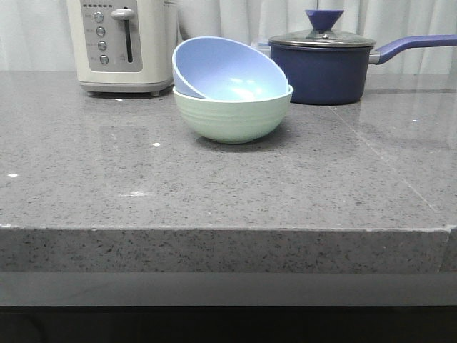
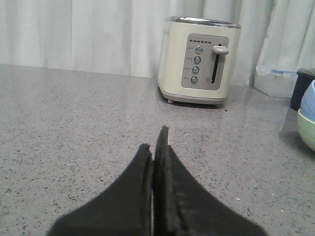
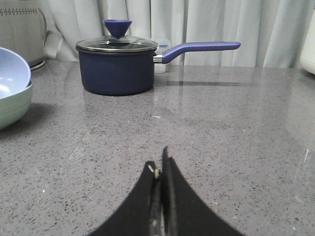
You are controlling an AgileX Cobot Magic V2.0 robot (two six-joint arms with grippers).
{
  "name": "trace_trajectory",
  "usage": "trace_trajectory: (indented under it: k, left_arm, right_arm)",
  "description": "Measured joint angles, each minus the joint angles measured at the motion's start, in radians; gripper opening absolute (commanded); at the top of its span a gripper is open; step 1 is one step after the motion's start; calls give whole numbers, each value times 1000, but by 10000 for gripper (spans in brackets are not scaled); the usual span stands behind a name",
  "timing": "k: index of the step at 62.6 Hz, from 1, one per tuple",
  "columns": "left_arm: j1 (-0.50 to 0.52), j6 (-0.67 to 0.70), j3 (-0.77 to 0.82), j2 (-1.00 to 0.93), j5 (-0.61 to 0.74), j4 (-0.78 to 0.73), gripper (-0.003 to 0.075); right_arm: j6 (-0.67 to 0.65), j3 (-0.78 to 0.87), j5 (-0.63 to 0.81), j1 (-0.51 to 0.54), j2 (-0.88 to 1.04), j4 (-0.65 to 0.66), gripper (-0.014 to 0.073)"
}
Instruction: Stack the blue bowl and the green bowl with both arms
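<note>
Starting at the left, I see my left pincer pressed together, fingers flat against each other with nothing between them, low over the grey counter. Ahead of it and slightly to its right stands the toaster. Far off to its right, at the edge of its view, sit the bowls. The blue bowl rests tilted inside the green bowl, its mouth facing me in the front view; the green one stands upright on the counter. My right pincer is likewise closed and empty. The bowls lie well to its left, and the saucepan with its glass lid stands ahead, slightly left of it.
</note>
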State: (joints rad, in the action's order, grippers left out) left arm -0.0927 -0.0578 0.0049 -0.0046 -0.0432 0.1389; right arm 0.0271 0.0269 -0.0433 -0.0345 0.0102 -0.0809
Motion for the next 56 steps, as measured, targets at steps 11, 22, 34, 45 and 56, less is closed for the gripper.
trace_trajectory:
  k: [11,22,34,45,56]
  left_arm:
    - [0,0,0,0,0,0,-20]
    - [0,0,0,0,0,0,-20]
    - [0,0,0,0,0,0,-20]
    - [0,0,0,0,0,0,-20]
    - [0,0,0,0,0,0,-20]
  right_arm:
    - [-27,0,28,0,0,31,-53]
    - [-27,0,43,0,0,42,-53]
    - [-32,0,49,0,0,14,-53]
    - [-71,0,43,0,0,10,-53]
    - [-80,0,33,0,0,10,-53]
